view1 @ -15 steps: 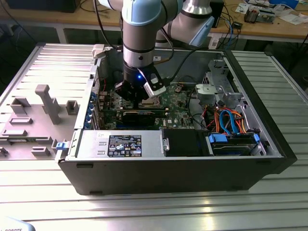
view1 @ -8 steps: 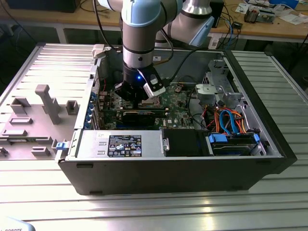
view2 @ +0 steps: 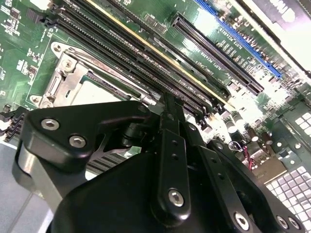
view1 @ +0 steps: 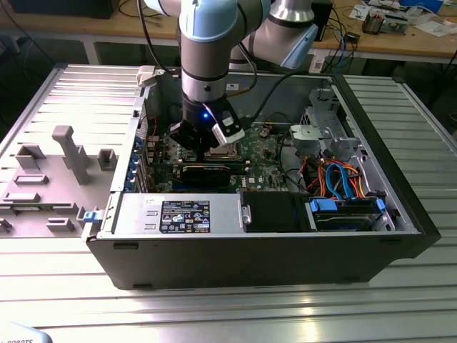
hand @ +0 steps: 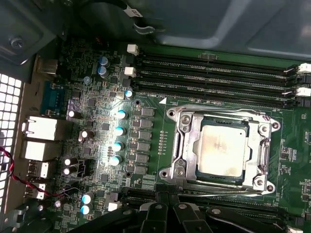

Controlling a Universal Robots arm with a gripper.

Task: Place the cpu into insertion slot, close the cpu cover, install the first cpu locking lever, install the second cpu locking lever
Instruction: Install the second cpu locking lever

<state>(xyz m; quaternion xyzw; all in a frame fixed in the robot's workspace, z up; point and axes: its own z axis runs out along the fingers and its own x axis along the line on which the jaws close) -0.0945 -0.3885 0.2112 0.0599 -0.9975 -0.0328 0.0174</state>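
Cpu sits in the insertion slot, cpu cover down around it. Gripper hangs beside the cpu; in the first wrist view the socket lies up and to the right of it. The jaws are shut; nothing seen held.

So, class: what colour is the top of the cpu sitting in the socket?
Silvery-grey metal; the cpu shows best in the first wrist view.

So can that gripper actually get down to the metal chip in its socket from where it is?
Probably yes, once it moves across. The gripper hangs just beside the cpu, which lies in the insertion slot, and nothing sits between them in the first wrist view.
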